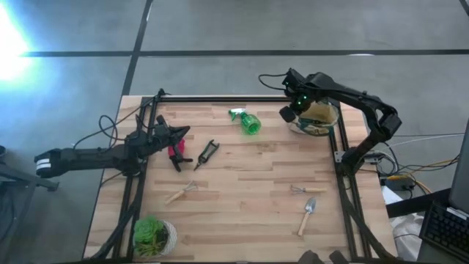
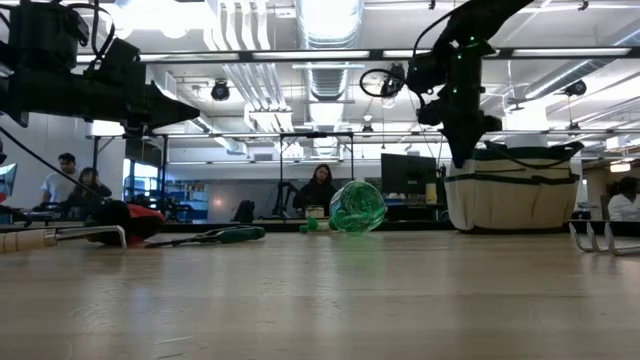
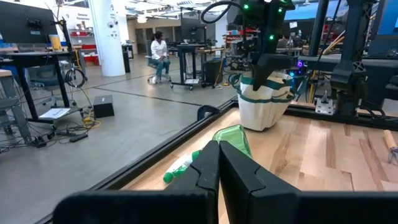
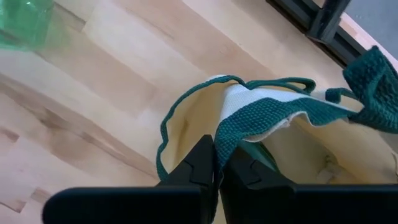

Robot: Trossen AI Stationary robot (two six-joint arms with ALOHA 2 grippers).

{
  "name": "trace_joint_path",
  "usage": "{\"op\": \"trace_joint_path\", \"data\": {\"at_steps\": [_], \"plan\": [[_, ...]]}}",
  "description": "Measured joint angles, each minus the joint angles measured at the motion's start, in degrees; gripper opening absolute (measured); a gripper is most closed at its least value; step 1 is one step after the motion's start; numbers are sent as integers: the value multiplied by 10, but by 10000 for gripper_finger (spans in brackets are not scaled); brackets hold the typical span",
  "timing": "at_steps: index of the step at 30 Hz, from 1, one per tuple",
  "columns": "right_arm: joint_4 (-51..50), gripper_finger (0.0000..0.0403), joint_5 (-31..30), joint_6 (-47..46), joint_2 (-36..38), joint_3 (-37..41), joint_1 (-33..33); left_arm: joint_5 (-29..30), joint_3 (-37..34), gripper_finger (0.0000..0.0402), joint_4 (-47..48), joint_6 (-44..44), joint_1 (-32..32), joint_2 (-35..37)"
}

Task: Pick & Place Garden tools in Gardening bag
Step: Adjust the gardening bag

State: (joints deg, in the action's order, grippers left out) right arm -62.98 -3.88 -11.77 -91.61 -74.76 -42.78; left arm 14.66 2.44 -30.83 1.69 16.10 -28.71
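The beige gardening bag [image 1: 319, 126] with dark green trim stands upright on its base at the table's far right. My right gripper [image 1: 290, 112] points down at the bag's left rim and is shut on it. A green spray bottle [image 1: 248, 122] lies on its side left of the bag. My left gripper [image 1: 183, 134] hovers level and shut with nothing in it, above a red-handled tool [image 1: 176, 152] and beside black pruners [image 1: 207, 152]. A wooden-handled fork [image 1: 179, 193], rake [image 1: 299, 189] and trowel [image 1: 308, 215] lie flat nearer the front. My right gripper pinches the bag's green-trimmed rim [image 4: 244, 127] between its two fingers, on the side facing the spray bottle. The fingers come from above, pointing down. The bag stands on the table, and the rim [image 4: 186, 106] beside the hold bows out in a slack loop.
A leafy green plant in a pale pot [image 1: 152, 235] stands at the near left corner. A black frame [image 1: 220, 100] rims the table. The middle of the wooden top between the tools is bare. People sit in the room beyond the table.
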Motion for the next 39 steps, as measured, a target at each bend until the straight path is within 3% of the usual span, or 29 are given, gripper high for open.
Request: {"op": "trace_joint_path", "data": {"at_steps": [27, 39], "plan": [[15, 8, -1, -41, -11, 59, 147, 0, 0, 14, 0, 0, 0, 0], [19, 8, 52, -44, -10, 56, 210, 0, 0, 14, 0, 0, 0, 0]]}}
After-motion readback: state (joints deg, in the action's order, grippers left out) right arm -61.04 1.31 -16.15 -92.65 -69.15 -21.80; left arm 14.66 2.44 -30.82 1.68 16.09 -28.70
